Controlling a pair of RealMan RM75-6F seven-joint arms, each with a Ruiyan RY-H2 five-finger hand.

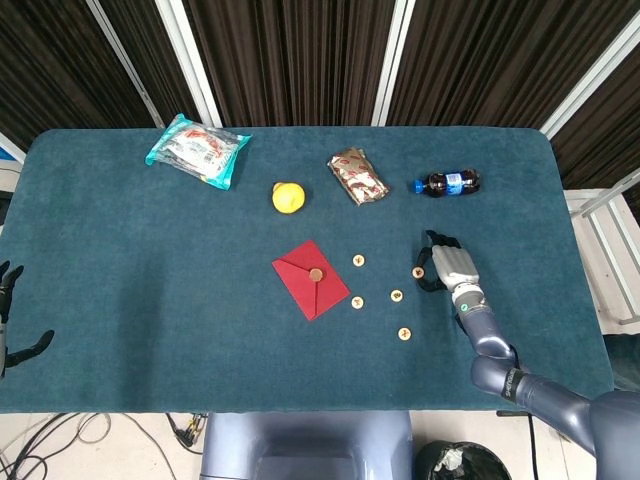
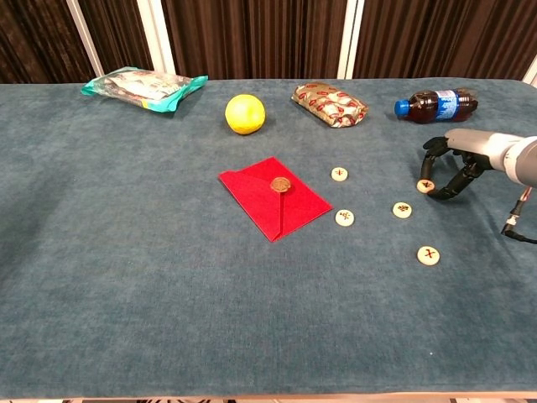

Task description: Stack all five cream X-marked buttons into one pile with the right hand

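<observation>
One button [image 2: 426,185] between right hand [image 2: 457,164] fingers [image 2: 442,191], apparently touching.

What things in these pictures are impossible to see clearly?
- Right hand: both views leave unclear whether its fingers touch the nearest button.
- Left hand: cut off by the head view's left edge, absent from the chest view.
- Snack packet print: too small in both views.
</observation>
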